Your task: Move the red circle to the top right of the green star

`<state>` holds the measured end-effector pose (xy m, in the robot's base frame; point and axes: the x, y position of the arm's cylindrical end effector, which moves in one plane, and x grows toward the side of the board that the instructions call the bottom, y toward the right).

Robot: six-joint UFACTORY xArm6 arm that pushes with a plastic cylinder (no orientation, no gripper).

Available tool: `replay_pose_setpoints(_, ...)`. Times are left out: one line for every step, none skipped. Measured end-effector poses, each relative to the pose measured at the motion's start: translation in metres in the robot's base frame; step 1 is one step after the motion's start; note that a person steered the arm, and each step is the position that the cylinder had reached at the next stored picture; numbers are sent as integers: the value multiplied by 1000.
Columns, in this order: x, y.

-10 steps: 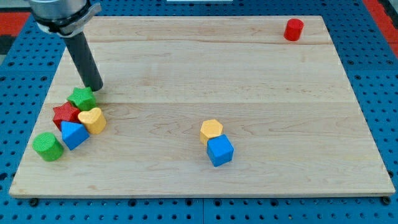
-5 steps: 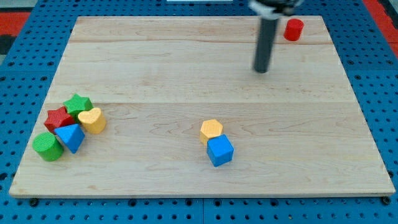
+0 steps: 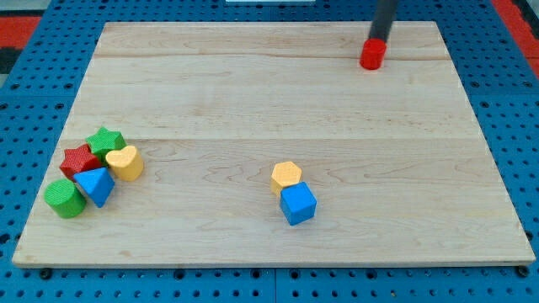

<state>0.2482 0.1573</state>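
My tip [image 3: 376, 39] stands near the view's top right and touches the upper right side of the red circle [image 3: 371, 54]. I carry no claw, only a rod, so nothing is grasped. The red circle lies well apart from the green star [image 3: 107, 140], which sits in a cluster at the view's left with the red star [image 3: 78, 159], yellow heart [image 3: 125, 162], blue triangle [image 3: 96, 184] and green circle [image 3: 63, 198]. A yellow hexagon [image 3: 286, 175] touches a blue cube [image 3: 297, 203] on the wooden board [image 3: 253, 101].
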Motion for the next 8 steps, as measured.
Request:
replay_pose_setpoints(14,13)
replay_pose_setpoints(19,37)
replay_pose_setpoints(48,-1)
replay_pose_setpoints(68,-63)
replay_pose_setpoints(92,-87)
replay_pose_setpoints(114,-132)
replay_pose_setpoints(128,-186)
replay_pose_setpoints(111,-210)
